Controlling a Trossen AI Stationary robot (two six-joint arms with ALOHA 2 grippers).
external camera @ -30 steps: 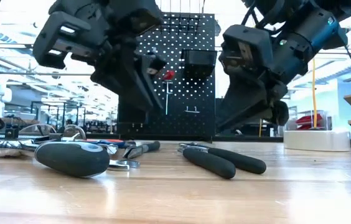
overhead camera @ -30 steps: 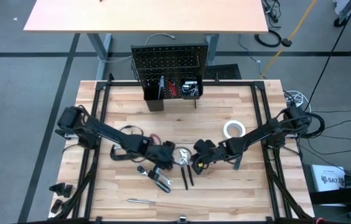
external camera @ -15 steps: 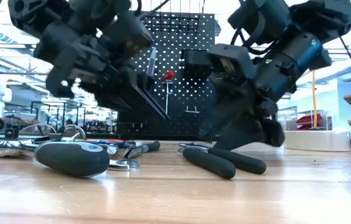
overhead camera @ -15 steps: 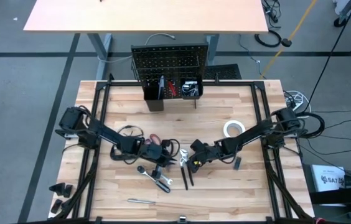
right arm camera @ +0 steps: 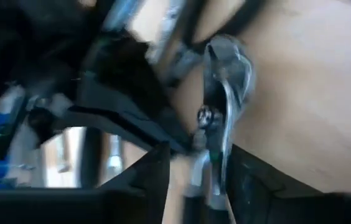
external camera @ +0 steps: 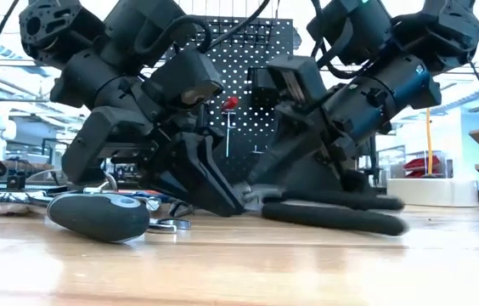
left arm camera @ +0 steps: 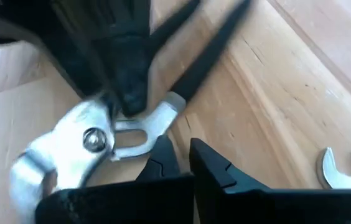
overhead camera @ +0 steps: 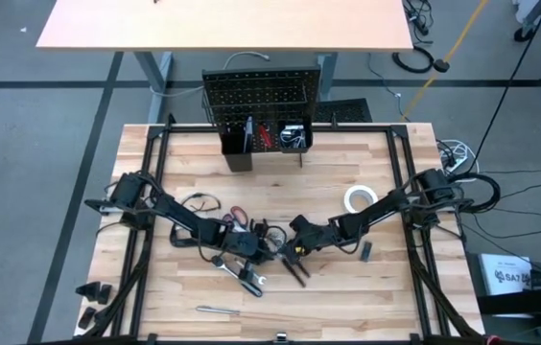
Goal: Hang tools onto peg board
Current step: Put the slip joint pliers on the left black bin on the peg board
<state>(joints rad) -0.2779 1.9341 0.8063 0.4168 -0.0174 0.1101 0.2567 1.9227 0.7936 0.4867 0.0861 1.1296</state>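
Nearest the low camera a dark oval-handled tool [external camera: 98, 215] lies on the tabletop [external camera: 239, 272], untouched, with a wrench [left arm camera: 343, 174] just beside the work. Behind it both arms crowd onto one pair of pliers [external camera: 333, 214], black-handled with a bare metal head, lying flat at the middle of the tabletop. The left claw [overhead camera: 263, 251] has its fingers pressed together, tips down at the metal head; the right claw [overhead camera: 294, 246] straddles the head, fingers part-spread on either side, not clearly pinching yet. The risk, as I judge it, is the two claws fouling each other: they meet at almost one spot, and if the right one closes while the left tips press there, it may nip a finger, or skid the pliers into the tools beside them. A grip on the head alone could also let the handles swing on lifting. The peg board [overhead camera: 261, 96] stands well apart at the far edge, bins at its foot. Compared with a second ago, both arms have dropped from above the tabletop and the pliers have turned.
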